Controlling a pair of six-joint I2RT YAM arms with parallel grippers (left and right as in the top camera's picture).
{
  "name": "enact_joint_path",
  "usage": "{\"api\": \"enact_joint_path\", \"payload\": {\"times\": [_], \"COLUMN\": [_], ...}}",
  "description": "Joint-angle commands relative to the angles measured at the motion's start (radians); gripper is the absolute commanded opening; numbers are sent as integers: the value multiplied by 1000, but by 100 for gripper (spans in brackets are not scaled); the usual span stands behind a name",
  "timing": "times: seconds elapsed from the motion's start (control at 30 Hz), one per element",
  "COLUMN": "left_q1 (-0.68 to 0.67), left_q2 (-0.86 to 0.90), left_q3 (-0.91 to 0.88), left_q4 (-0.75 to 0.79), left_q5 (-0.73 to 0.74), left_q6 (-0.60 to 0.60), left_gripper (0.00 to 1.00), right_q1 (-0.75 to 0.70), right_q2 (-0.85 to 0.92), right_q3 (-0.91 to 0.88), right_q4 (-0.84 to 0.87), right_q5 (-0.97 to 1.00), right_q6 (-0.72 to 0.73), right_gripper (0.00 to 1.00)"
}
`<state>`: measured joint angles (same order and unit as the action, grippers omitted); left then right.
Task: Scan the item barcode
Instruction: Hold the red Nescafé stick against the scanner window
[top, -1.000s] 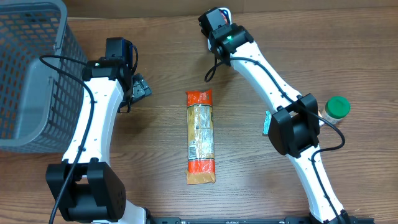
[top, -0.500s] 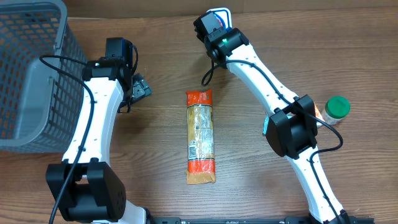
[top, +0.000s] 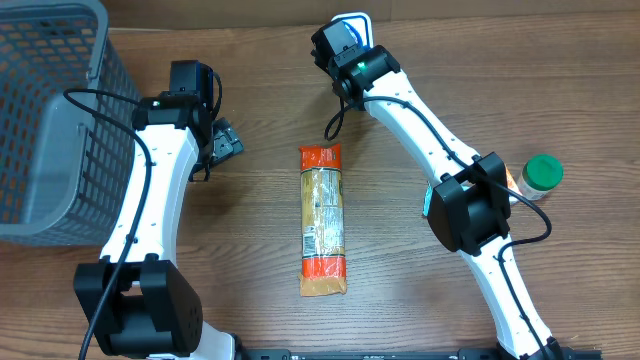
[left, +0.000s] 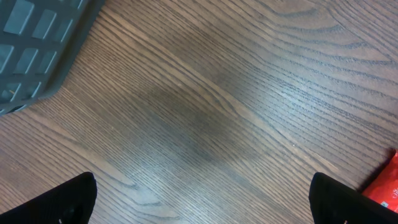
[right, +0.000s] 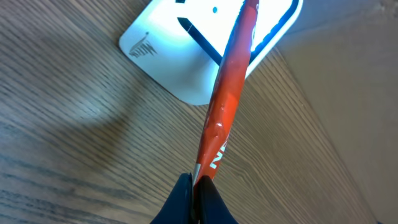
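Right wrist — pincer (right: 194, 186) on red packet (right: 227, 99)

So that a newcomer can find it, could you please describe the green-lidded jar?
On the wooden table, look to the right side, beyond the right arm's black joint. The jar stands there. Its round green lid sets it apart from the long orange-ended packet in the middle and the grey basket far left.

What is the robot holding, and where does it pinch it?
The right hand pinches a thin orange packet by one end, over the white scanner. The left hand is open and empty.
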<state>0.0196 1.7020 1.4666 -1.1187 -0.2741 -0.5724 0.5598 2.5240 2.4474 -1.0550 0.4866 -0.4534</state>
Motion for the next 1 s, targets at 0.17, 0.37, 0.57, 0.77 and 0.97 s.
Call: {"api": "enact_joint_path", "payload": {"times": [0.17, 0.37, 0.57, 0.77, 0.97], "left_q1": [-7, -7, -7, -7, -7], "left_q2": [-19, -19, -19, -19, -19], "left_q3": [14, 14, 14, 14, 14], "left_q4": [1, 1, 1, 1, 1], "left_q5": [-14, -14, -14, -14, -14], "left_q6": [11, 11, 11, 11, 11], "left_gripper": [100, 100, 100, 100, 100], "right_q1": [0, 0, 0, -1, -18], "right_q2": [7, 7, 7, 7, 4], "right_q3": [-8, -8, -8, -8, -6], "right_q4": [6, 6, 6, 7, -3], "right_q5": [-62, -63, -97, -107, -92], "right_q6": [-20, -19, -19, -19, 53], "right_gripper": [3, 4, 3, 3, 4]}}
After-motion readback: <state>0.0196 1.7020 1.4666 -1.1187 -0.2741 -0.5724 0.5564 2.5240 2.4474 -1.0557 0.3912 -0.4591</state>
